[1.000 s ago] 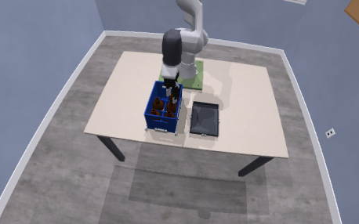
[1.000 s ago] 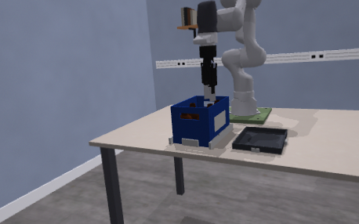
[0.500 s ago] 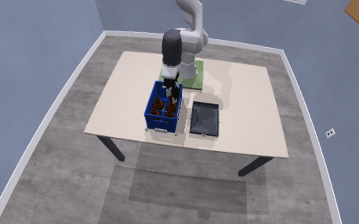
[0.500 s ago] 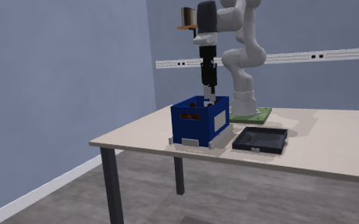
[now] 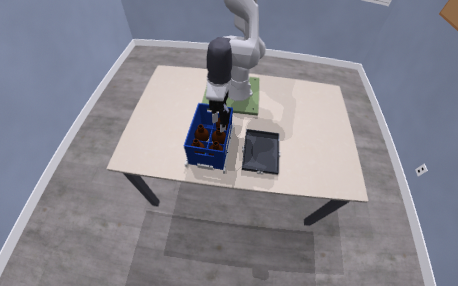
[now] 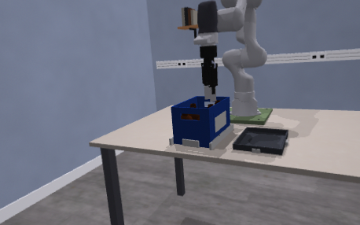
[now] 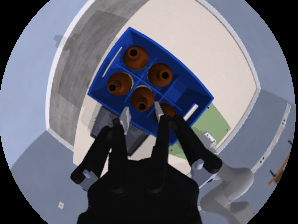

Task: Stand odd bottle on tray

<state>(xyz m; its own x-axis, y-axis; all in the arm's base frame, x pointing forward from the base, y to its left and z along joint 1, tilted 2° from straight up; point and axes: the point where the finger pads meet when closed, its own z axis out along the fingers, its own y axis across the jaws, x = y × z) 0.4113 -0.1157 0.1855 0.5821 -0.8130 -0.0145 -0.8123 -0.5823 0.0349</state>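
Note:
The blue crate (image 5: 207, 159) (image 6: 189, 132) stands level and holds five brown bottles in six compartments. In the wrist view the bottles are one at the top (image 7: 135, 59), one right of it (image 7: 159, 75), one at left (image 7: 119, 84), a middle one (image 7: 142, 98) and one (image 7: 163, 111) partly hidden by a finger. The back left compartment in the top view has no bottle. Neck differences are too small to tell. My gripper (image 5: 219, 123) (image 6: 210, 95) (image 7: 142, 109) is partly open, pointing down at the crate's right side, with nothing seen held. The black tray (image 5: 261, 152) (image 6: 261, 140) lies flat, without a bottle.
Pale brackets (image 6: 190, 142) sit along the crate's foot. The tray is right of the crate in the top view, with a gap between them. The green base plate (image 5: 247, 106) (image 6: 251, 119) of the arm is behind the crate. The crate walls rise around the bottles.

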